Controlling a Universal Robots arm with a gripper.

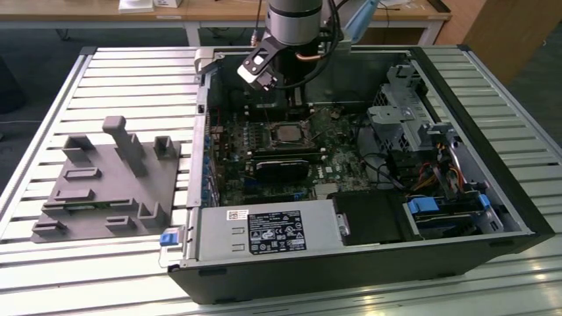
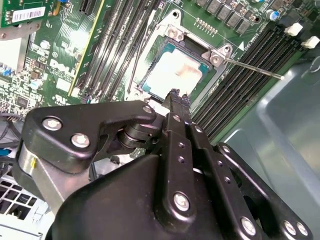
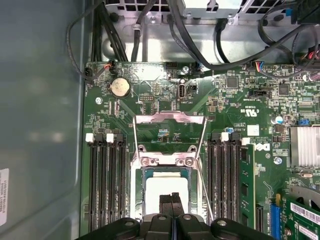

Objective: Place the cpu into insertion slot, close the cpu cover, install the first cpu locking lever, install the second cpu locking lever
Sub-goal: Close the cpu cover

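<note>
Start at the exterior view's left, where the grey fixture [image 1: 105, 178] sits on the slatted table [image 1: 52, 99], well apart from the work. Moving right you come to the open computer case, with the silver-labelled power supply box [image 1: 263, 234] at its near edge. Above the board hangs the gripper [image 1: 270, 82], tilted down towards the socket.

Both wrist views show you its state. The gripper [image 3: 171, 196] has its two fingers pressed flat together with nothing between them, and their tips hover just over one edge of the cpu [image 3: 155, 192].

The cpu [image 1: 287, 133] already lies flat in the insertion slot [image 3: 140, 185], its pale top showing plainly in the second wrist view [image 2: 175, 75].

What matters for you is direction. The cpu cover [image 3: 170, 118] appears to be unclosed, raised on its hinge on the far side of the cpu from the fingertips. Its frame runs crosswise to the seam between the fingers, so the arm faces the cover head-on across the chip. Whether either thin locking lever is latched, I cannot tell.

Further towards the exterior view's right are the black card [image 1: 285, 168] and the drive cage [image 1: 399, 112].
</note>
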